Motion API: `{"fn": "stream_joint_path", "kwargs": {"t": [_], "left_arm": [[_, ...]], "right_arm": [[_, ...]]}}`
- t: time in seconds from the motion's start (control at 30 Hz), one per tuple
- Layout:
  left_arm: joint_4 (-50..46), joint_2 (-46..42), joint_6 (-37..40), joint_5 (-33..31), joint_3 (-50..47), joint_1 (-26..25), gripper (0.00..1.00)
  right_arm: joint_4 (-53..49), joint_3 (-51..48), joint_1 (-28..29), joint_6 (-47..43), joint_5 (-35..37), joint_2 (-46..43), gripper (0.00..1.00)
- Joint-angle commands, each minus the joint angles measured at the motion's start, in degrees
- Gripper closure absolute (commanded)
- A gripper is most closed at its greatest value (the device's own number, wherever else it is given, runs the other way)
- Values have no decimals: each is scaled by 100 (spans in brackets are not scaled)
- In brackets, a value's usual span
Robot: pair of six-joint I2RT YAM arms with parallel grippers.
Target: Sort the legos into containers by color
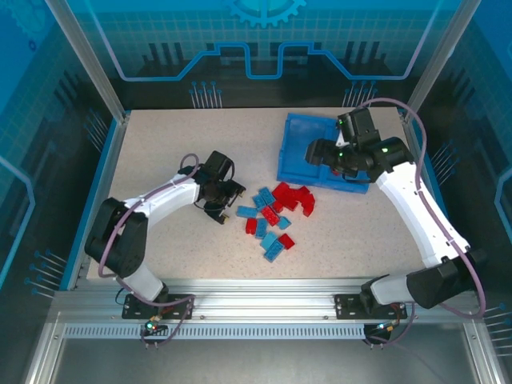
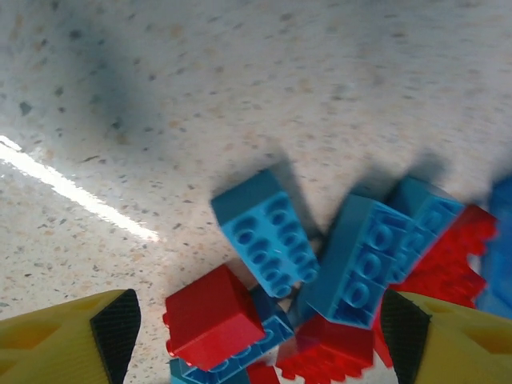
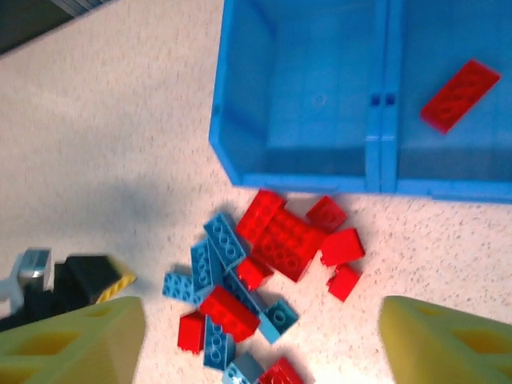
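Open bench (image 1: 160, 152) surface lies left of and behind the left hand (image 1: 228, 202), and along the near edge. The legos (image 1: 274, 218) form a tight, partly stacked pile at mid-bench, bounded by the left hand just beside its left edge and the tray (image 1: 298, 128) wall just beyond. The right hand (image 1: 316, 154) hangs over the tray; one compartment (image 3: 312, 80) floor is bare, while the other holds a single red brick (image 3: 460, 94).

— What kind of place is this?
— A robotics lab cell. The left arm (image 1: 156, 198) and the right arm (image 1: 420, 208), both white, are bolted to an aluminium rail (image 1: 256, 304) at the edge of a speckled table (image 1: 160, 144).
— Anything else?
— Metal posts (image 1: 88, 60) hold blue see-through panels (image 1: 264, 40) around it, printed with a gear (image 1: 264, 10) and circuit lines.
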Motion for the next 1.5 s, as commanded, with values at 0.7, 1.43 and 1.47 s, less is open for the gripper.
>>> {"fn": "stream_joint_path", "kwargs": {"t": [0.7,1.43,1.47], "left_arm": [[-1302,1792,-1053,149,1376,-510,30],[-2467,1964,2624,-2006,5364,-1268,63],[-2484,2213,2989,-2091,5846,-1351,63]], "right_arm": [[-571,-1454,408,-1268,-1111,-1115,3],[647,-2021,422,-2303,-937,-2297,2],[726,-2043,384,-2223,-681,-2363,2]]}}
